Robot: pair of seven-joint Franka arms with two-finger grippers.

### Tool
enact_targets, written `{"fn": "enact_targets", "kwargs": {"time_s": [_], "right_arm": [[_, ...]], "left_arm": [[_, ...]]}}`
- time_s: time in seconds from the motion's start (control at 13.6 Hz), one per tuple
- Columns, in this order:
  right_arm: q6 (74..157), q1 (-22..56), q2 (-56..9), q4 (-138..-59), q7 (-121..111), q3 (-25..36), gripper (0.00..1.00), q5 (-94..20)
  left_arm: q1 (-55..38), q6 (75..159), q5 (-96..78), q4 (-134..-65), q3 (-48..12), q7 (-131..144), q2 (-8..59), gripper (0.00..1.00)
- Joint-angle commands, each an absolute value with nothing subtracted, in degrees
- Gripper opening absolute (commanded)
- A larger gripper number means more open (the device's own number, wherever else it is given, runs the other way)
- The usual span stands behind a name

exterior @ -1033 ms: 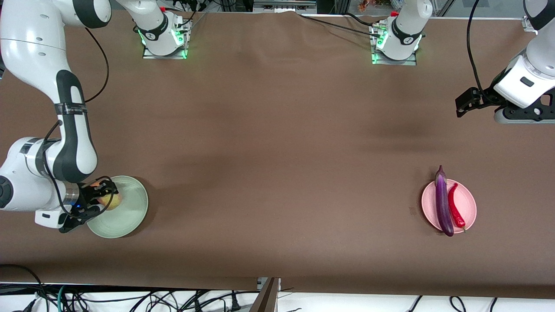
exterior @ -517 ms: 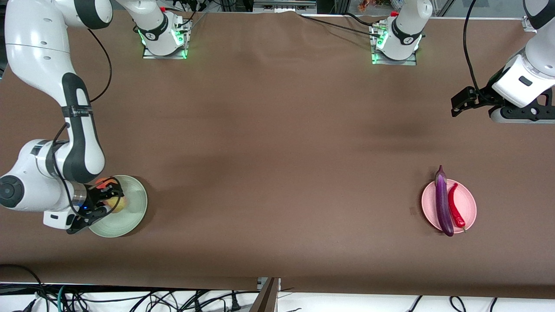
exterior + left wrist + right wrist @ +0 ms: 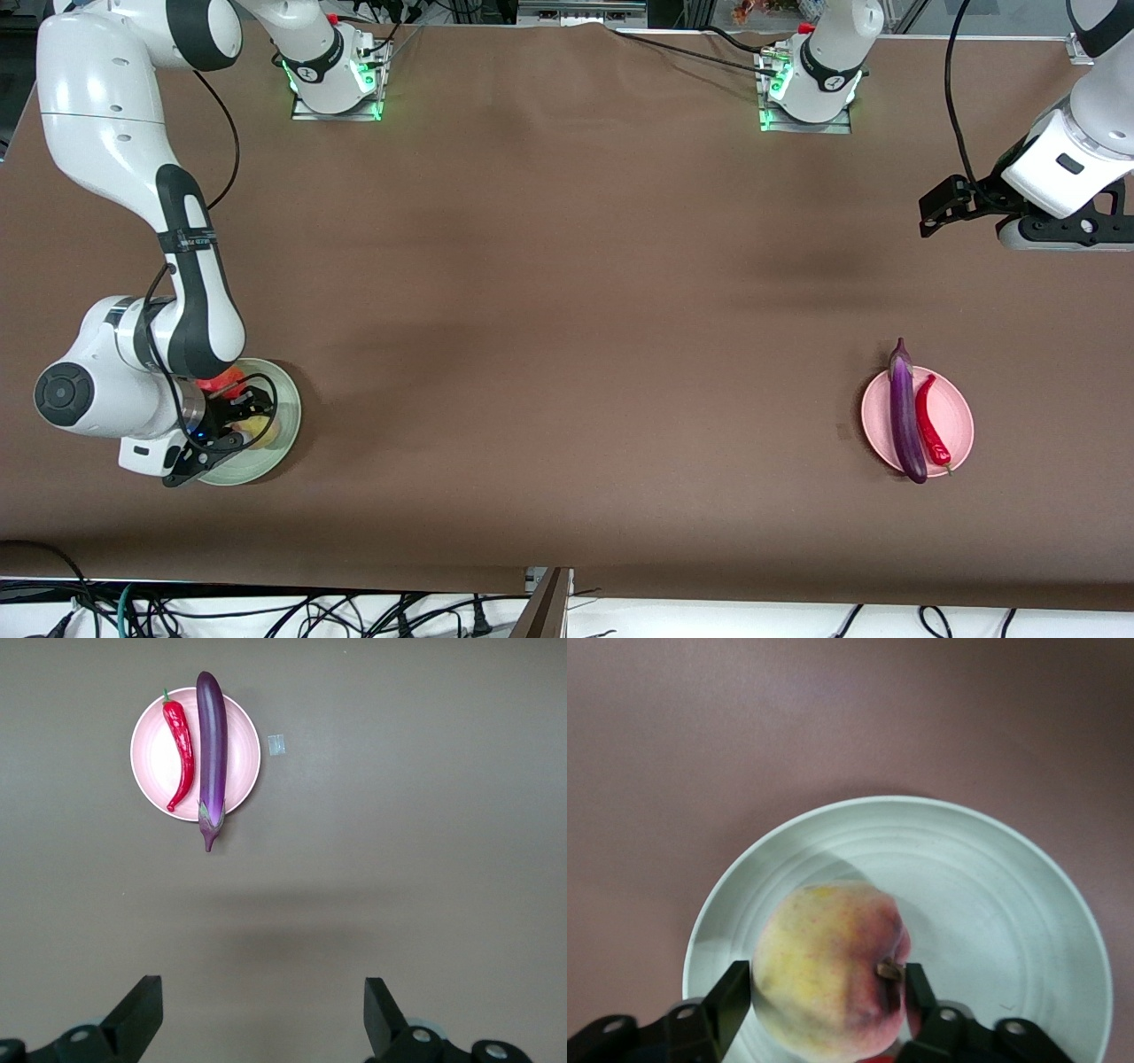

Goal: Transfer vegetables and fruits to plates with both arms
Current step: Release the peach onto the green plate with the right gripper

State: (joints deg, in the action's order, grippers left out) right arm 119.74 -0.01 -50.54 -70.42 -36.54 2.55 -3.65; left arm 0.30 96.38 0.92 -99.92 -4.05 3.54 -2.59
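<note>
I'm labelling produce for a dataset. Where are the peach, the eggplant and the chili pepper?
Pale yellow-pink creased peach (image 3: pixel 828 970), right wrist view, its middle.
Long glossy purple eggplant (image 3: pixel 904 415), front view, mid-body.
Thin curved red chili pepper (image 3: pixel 927 421), front view, mid-body.

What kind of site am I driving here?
Probably a robotics lab bench: two arm bases bolted to a table under brown cloth, loose cables at its edge, toy-like produce on plates.

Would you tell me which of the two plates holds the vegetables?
The pink plate, toward the left arm's end, holds the eggplant and chili pepper; the green plate holds fruit.
</note>
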Motion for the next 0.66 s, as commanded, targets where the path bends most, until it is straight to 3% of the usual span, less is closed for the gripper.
{"fn": "enact_targets", "kwargs": {"time_s": [0.0,0.37,0.59], "right_arm": [[117.35,-0.26,-47.65,-69.53,-36.39,2.2,1.0,-4.65],[94.79,0.26,-43.61,-59.78,-28.77,2.37,1.0,-6.59],[87.82,1.57,-37.9,-59.76,-19.89,2.2,1.0,-5.9]], "left_arm": [[-0.18,95.01,-0.35,-98.44,-3.69,2.64,-2.2,1.0],[-0.26,95.01,0.26,-98.26,-3.78,2.64,-2.2,1.0],[-0.26,92.91,0.53,-97.22,-4.75,2.81,-2.29,1.0]]}}
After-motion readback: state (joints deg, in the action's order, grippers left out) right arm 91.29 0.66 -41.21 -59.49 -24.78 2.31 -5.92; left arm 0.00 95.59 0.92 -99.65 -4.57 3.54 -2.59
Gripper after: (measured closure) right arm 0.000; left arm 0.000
